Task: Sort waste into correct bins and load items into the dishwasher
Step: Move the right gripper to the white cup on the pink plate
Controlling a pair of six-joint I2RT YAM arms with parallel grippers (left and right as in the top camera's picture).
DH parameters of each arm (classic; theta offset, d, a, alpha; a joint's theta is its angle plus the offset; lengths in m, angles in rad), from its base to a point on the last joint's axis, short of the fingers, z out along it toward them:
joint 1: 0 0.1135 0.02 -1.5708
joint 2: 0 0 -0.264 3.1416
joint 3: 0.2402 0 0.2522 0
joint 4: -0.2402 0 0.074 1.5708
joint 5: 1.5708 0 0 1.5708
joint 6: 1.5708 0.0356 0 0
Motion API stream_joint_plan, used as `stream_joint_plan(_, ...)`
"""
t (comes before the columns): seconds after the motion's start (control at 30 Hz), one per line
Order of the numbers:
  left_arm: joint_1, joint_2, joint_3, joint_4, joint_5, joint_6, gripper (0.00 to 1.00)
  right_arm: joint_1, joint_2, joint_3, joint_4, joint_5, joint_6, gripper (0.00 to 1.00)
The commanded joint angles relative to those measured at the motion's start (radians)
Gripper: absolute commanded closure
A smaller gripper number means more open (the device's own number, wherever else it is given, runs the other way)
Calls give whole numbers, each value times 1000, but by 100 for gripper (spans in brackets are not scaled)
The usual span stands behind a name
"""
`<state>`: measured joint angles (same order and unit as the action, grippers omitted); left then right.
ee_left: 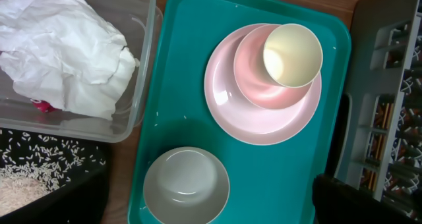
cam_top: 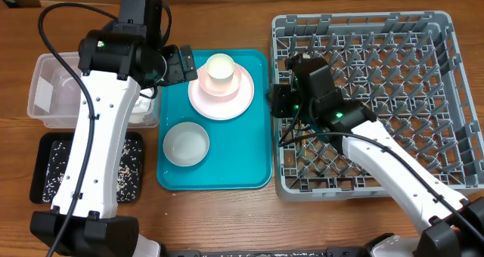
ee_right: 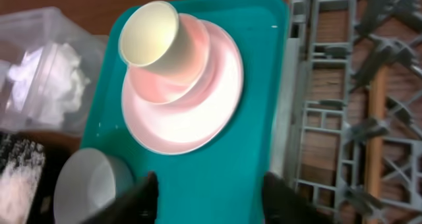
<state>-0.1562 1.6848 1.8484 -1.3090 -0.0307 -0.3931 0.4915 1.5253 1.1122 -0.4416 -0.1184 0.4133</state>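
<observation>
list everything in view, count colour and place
serving tray: one, teal, table centre
plate: one, pale pink, on the serving tray
pink bowl: one, whitish-pink, on the plate
cup: one, cream-white, in the pink bowl
grey-green bowl: one, on the serving tray
tub: one, clear, table left
napkin: one, white, crumpled in the tub
sauce packet: one, red, at the napkin's edge
black tray: one, beside the tub
rice grains: many, off-white, in the black tray
dish rack: one, grey, table right
chopstick: apparently one, tan, in the dish rack
left arm: one, white, above the tub, jaws open
right arm: one, white, over the dish rack, jaws open
</observation>
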Motion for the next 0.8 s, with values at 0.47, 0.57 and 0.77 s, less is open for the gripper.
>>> stream_joint_plan(0.47,-1,-3,10,4,2,4,0,24,5,9,-10,-78,29,25)
stream_joint_plan(0.57,-1,-3,10,5,2,4,0,24,5,9,-5,-78,30,25)
stream_joint_plan(0.77,-1,-3,10,62,-3,4,0,24,5,9,-25,-78,29,24)
